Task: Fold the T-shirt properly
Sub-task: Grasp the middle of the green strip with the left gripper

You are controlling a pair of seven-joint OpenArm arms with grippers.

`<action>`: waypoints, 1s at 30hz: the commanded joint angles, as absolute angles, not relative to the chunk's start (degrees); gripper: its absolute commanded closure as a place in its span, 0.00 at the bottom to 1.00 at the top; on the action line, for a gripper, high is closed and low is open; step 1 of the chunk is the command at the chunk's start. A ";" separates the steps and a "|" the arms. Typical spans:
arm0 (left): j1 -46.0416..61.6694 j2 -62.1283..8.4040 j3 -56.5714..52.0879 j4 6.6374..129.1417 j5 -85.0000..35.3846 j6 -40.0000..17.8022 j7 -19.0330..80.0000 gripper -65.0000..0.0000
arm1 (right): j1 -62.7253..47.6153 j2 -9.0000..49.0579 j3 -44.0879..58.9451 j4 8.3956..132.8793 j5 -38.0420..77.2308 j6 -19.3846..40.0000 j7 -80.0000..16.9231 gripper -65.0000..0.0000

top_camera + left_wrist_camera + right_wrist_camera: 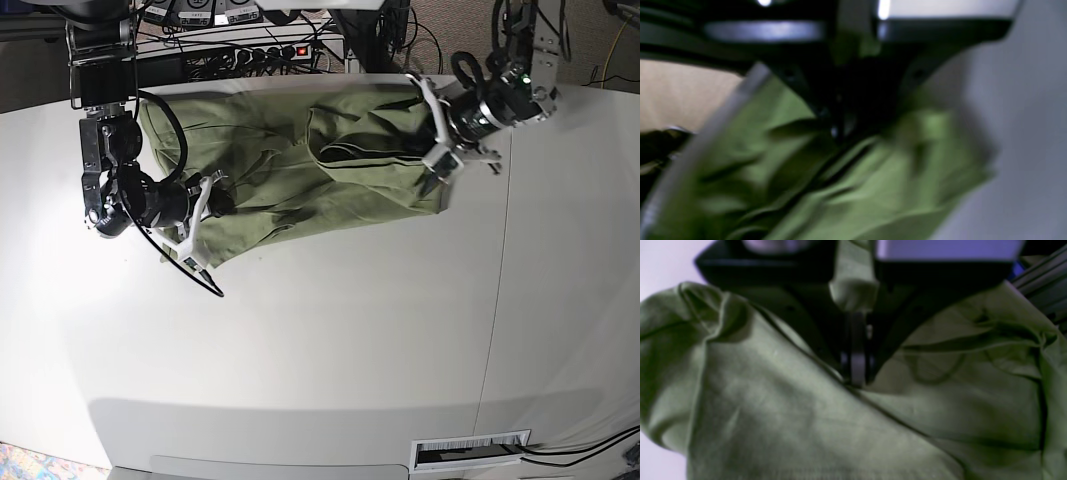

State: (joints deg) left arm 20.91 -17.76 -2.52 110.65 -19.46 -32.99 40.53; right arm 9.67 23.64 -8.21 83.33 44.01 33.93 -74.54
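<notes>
The T-shirt (300,165) lay crumpled across the far part of the white table (330,350), stretched between the two arms, its olive cloth creased and partly doubled over near the middle. In the base view its far edge ran along the table's back edge, near the power strip (265,52) and cables behind.

The right gripper (205,215) was at the shirt's near corner on the base view's left, clenched on the fabric; the right wrist view showed the jaws pressed together with a tuck of T-shirt (806,406) bunched up between the fingers (853,363).

The left gripper (440,160) was at the opposite end, on the base view's right, at the shirt's edge. The left wrist view was badly blurred, but green T-shirt (857,186) filled it under the dark closed fingers (840,130), with a bit of cloth showing above them, so it looked pinched on the shirt too.
</notes>
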 commanded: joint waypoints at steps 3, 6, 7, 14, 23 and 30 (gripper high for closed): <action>20.64 -18.11 -7.88 111.66 -19.68 -33.04 39.64 1.00 | 10.66 24.45 -7.81 84.07 44.10 33.89 -74.02 1.00; 20.64 -18.11 -11.09 111.66 -19.77 -33.01 39.05 1.00 | 10.66 24.45 -7.81 84.07 44.07 33.89 -73.93 1.00; 20.62 -18.11 -11.35 111.66 -20.34 -33.01 38.92 1.00 | 10.66 24.45 -7.81 84.07 44.10 33.89 -73.89 1.00; 20.95 -17.50 -10.83 111.66 -31.29 -34.50 38.94 1.00 | 10.66 24.45 -7.81 84.07 44.07 33.89 -73.82 1.00; 20.93 -14.11 0.34 111.63 -22.28 -32.73 33.43 1.00 | 10.66 24.45 -7.81 84.07 44.07 33.89 -73.73 1.00; 19.73 -14.06 8.91 111.63 -17.89 -28.08 27.94 1.00 | 10.66 24.45 -7.81 84.07 44.07 33.89 -73.65 1.00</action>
